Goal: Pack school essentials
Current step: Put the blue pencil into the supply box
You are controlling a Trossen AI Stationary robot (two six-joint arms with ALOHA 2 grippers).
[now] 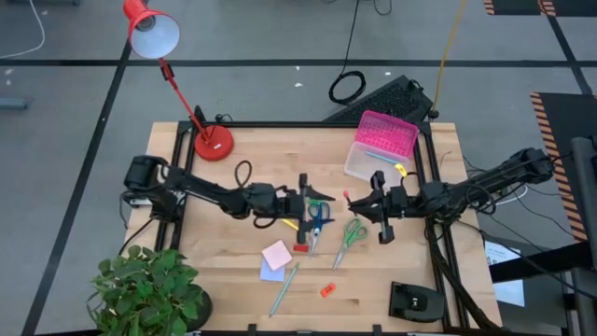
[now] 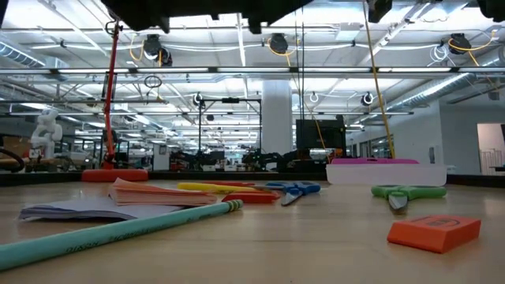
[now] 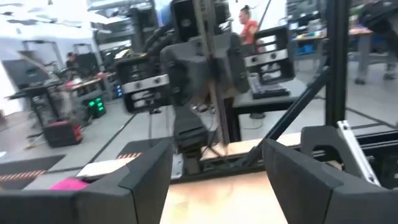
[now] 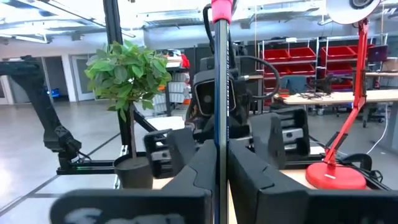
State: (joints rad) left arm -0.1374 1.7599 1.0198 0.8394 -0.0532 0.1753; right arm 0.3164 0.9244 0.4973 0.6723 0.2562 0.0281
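As I stand now: both my arms meet over the middle of the worktop (image 1: 233,243), tips facing each other and close but apart
Right gripper (image 1: 353,201): jaws pressed together on a thin dark pen (image 4: 220,74) with a pink-red end
Pen, long axis: upright, crosswise to my right fingers (image 4: 186,168); from above only its red end shows, just off the gripper tip
Left gripper (image 1: 306,198): jaws spread wide, nothing between them, aimed straight at the held pen
Relation that counts: the pen stands between my two grippers, directly ahead of the left one and near it; the open left fingers (image 3: 143,180) bracket it in line of sight without touching
Clear box (image 1: 381,145): pink lid, far right part of the worktop, beyond my right gripper; the right arm is plainly the nearer one; I cannot tell whether the lid is open
Judgement: either the pen goes across to the left jaws or the right arm swings it back to the box; the upright axis suits a side-on pinch
Loose stock below and near side: blue scissors (image 1: 317,217), green scissors (image 1: 350,233), yellow pen (image 1: 291,224), pink pad (image 1: 277,254) on lavender pad (image 1: 269,273), teal pencil (image 1: 284,289), orange eraser (image 1: 326,290)
Progress, as judged: early, most items unpacked
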